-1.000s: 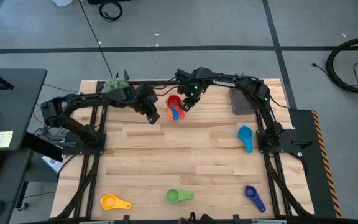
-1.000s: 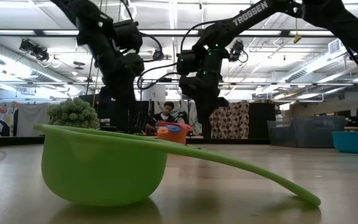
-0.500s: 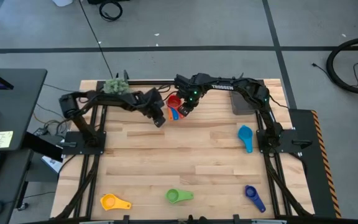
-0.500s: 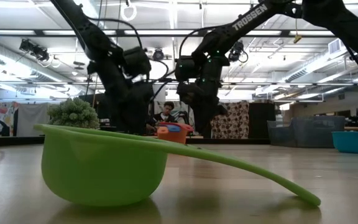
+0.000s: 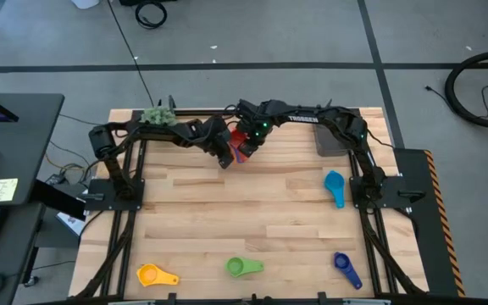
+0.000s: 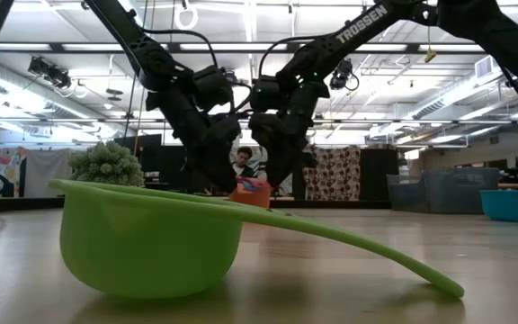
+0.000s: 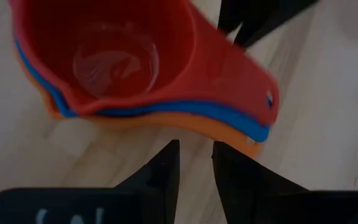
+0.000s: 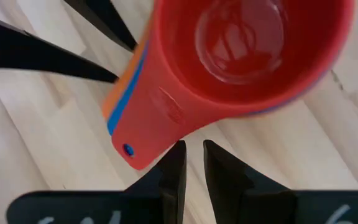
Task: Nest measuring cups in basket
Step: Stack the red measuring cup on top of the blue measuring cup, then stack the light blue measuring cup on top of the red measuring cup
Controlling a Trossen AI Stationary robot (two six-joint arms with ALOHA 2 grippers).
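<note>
A nested stack of cups [image 5: 241, 144], red over blue over orange, rests on its base on the wood at the table's far middle, its handles [image 7: 241, 106] fanned slightly. My left gripper [image 5: 225, 155] stands at the stack's left, and my right gripper [image 5: 252, 142] at its right; both are shut to a slit. The light blue cup [image 5: 335, 187], dark blue cup [image 5: 346, 268], green cup [image 5: 244, 267] and yellow cup [image 5: 155, 274] lie apart. The dark grey basket [image 5: 330, 138] sits at the far right. My left gripper [image 7: 195, 149] points slanting down at the side edge of the orange handle [image 7: 197, 127], bottom of the stack; whether its tips touch it, I cannot tell. My right gripper [image 8: 191, 152] stands just off the opposite edge of the red handle [image 8: 166, 127], near its free end; touching or not cannot be told.
A fuzzy green plant ball [image 5: 158, 116] sits at the far left corner behind my left arm. The green cup [image 6: 151, 238] fills the low view's foreground. Bare wood lies across the table's middle, between the stack and the near cups.
My left gripper has moved toward the table's right, up to the stack of cups. My right gripper has come down and tipped toward the stack from the other side. The stack has stayed about where it was, but its handles now lie closer together.
</note>
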